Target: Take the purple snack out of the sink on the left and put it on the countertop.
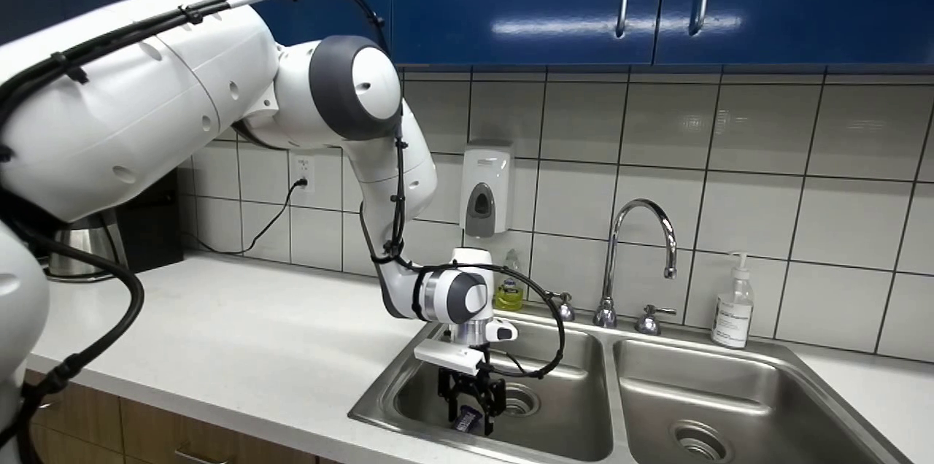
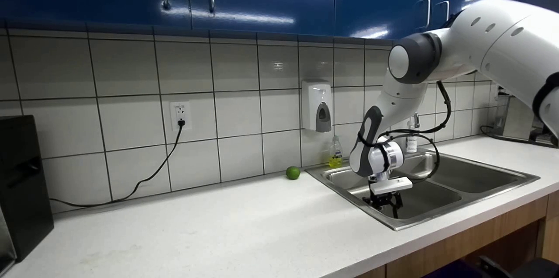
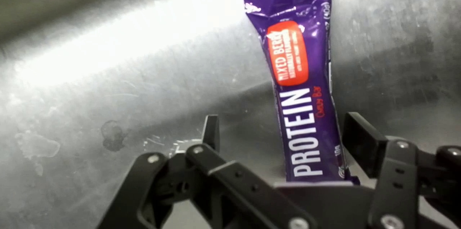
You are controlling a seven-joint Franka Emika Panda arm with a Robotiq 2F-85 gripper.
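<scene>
I have my black, jointed jaws spread wide, down in the grey stainless-steel sink basin (image 1: 576, 420), where the long purple shiny-wrapped protein bar (image 3: 300, 81) lies with its white-lettered end between them, nearer one jaw than the other. Near the jaws I also see the round metal drain (image 1: 520, 400), and well apart from them, in an exterior view, a round green fruit (image 2: 293, 172) rests on the flat white tabletop (image 2: 209, 234) outside the basin.
</scene>
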